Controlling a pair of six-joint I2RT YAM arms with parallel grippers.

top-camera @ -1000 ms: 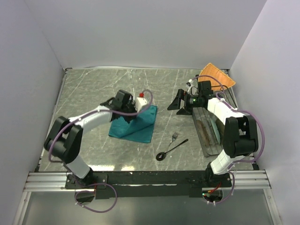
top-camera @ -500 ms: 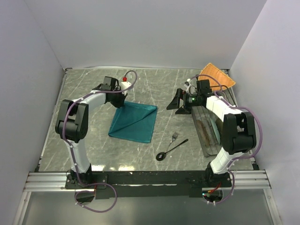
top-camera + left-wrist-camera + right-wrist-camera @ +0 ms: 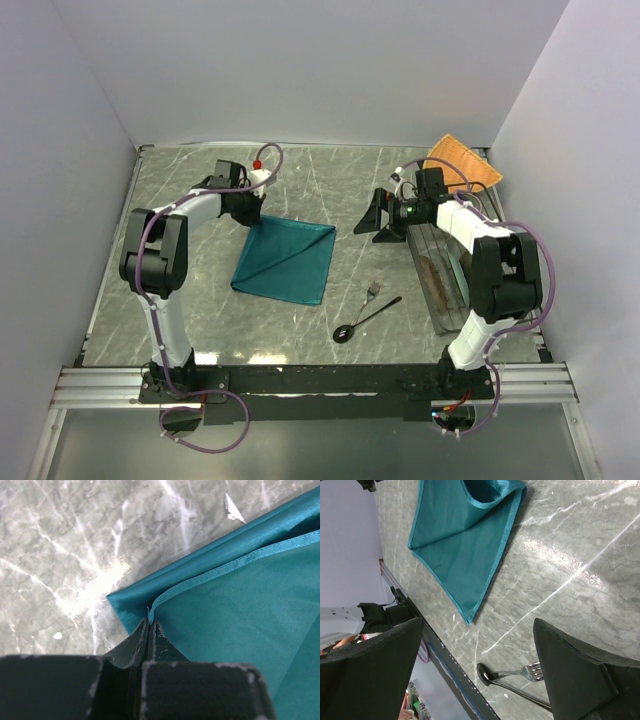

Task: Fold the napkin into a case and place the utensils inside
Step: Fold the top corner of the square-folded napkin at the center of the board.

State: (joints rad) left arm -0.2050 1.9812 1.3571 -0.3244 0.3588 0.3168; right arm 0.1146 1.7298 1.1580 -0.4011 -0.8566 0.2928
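left claw (image 3: 149, 626) clamps a hemmed corner of the napkin (image 3: 235, 610); right claw (image 3: 477, 650) gapes wide over the table (image 3: 580, 555).

Left arm's stretched out toward the counter's (image 3: 200, 320) far-left corner, left gripper (image 3: 150, 625) pinched tight on the napkin (image 3: 240, 610) corner. Right arm's near the right edge, right gripper (image 3: 479, 625) spread wide.
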